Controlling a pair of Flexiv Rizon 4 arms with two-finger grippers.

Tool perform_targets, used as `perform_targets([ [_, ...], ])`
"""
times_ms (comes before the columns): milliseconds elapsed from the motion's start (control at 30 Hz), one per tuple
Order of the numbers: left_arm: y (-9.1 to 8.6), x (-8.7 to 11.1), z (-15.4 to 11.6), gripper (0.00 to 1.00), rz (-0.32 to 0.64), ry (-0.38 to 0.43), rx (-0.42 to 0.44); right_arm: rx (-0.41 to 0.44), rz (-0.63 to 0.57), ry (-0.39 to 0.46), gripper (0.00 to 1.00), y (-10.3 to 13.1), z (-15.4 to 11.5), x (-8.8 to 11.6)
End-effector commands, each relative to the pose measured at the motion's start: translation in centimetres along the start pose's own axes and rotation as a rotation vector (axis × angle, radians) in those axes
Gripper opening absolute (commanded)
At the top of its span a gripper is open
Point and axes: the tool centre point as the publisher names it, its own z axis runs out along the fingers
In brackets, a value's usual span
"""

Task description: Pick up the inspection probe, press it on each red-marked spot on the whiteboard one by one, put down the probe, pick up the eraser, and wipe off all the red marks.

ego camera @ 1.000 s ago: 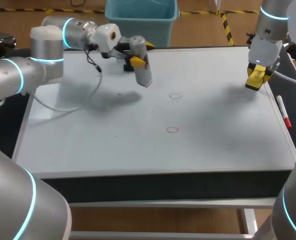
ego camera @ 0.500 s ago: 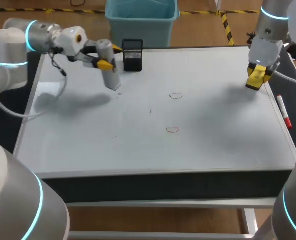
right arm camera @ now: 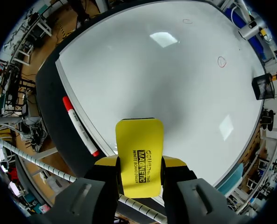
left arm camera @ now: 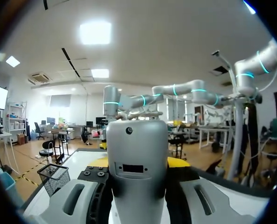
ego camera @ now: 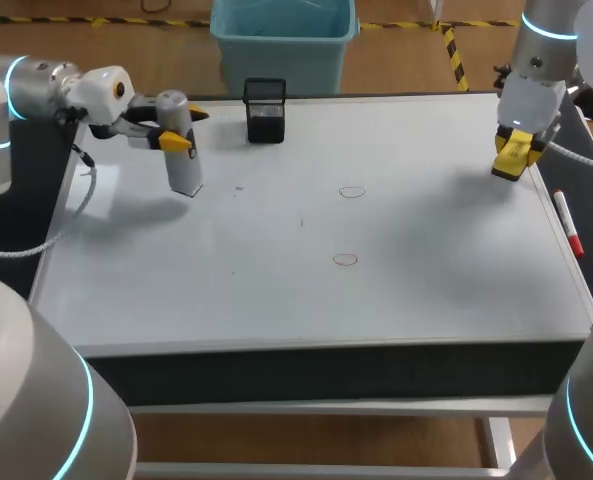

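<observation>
Left of the black mesh basket (ego camera: 264,110), our left pincer (ego camera: 184,128) grips the grey cylindrical probe (ego camera: 184,165); far right, our right pincer (ego camera: 514,155) clamps the yellow rectangular eraser (right arm camera: 139,154). We should lower the probe gently before releasing.

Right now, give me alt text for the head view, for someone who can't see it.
The left gripper holds the grey probe over the far left of the whiteboard; the right gripper holds the yellow eraser at the far right. Two red circles sit mid-board.
</observation>
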Motion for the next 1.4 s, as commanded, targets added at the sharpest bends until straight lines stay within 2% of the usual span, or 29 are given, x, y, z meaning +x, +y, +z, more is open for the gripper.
perform_targets([
  [33, -0.5, 0.7, -0.1, 0.0, 0.002, -0.224, -0.023, 0.0, -0.002, 0.003, 0.0, -0.1, -0.1, 0.0],
  [267, -0.9, 1.8, -2.2, 0.0, 0.011, -0.267, -0.045, 0.0, -0.002, 0.003, 0.0, -0.1, -0.1, 0.0],
  [733, -0.9, 1.8, -2.2, 0.0, 0.011, -0.267, -0.045, 0.0, -0.002, 0.003, 0.0, -0.1, -0.1, 0.0],
  [1100, -0.9, 1.8, -2.2, 0.0, 0.011, -0.267, -0.045, 0.024, -0.186, 0.016, 0.0, 6.6, 0.3, -3.2],
  [1400, -0.9, 1.8, -2.2, 0.0, 0.011, -0.267, -0.045, 0.031, -0.319, 0.067, 0.0, 11.4, 1.2, -8.0],
])
